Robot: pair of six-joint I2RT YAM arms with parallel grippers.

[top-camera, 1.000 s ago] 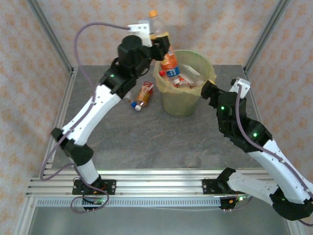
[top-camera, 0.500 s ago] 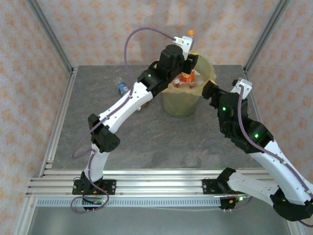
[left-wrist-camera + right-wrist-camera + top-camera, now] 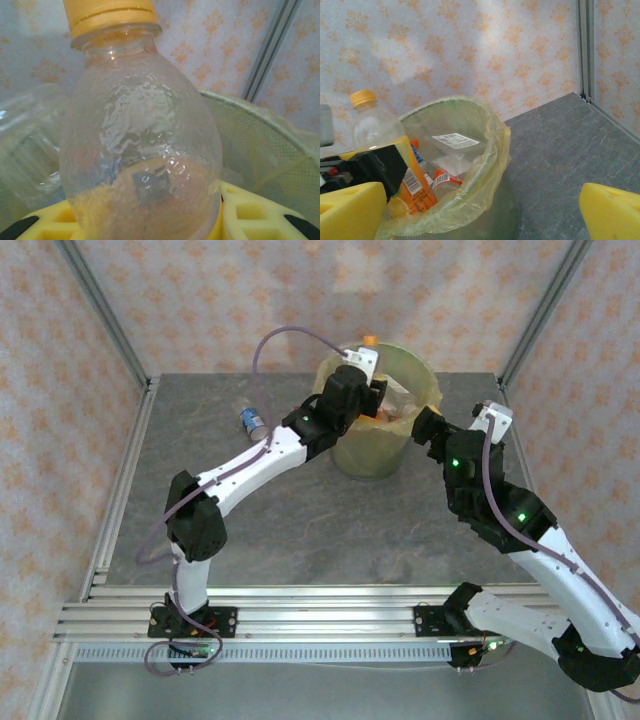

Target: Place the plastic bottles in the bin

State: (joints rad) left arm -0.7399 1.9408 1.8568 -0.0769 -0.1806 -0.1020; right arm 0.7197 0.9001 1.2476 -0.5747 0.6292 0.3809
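My left gripper is over the bin, shut on a clear plastic bottle with an orange cap and orange label. In the left wrist view that bottle stands upright between the yellow fingers, with the bin's bagged rim behind it. The right wrist view has the same bottle inside the bin's left rim, above another orange-labelled bottle. My right gripper is open just right of the bin, with nothing between its fingers. A blue-capped bottle lies on the table to the left.
The bin stands at the back middle of the grey table. A clear plastic pack with a white label lies inside it. Patterned walls and metal frame posts close the sides and the back.
The left arm has swung right from beside the bin to over it and lowered the held bottle into the opening. The right arm has not moved.
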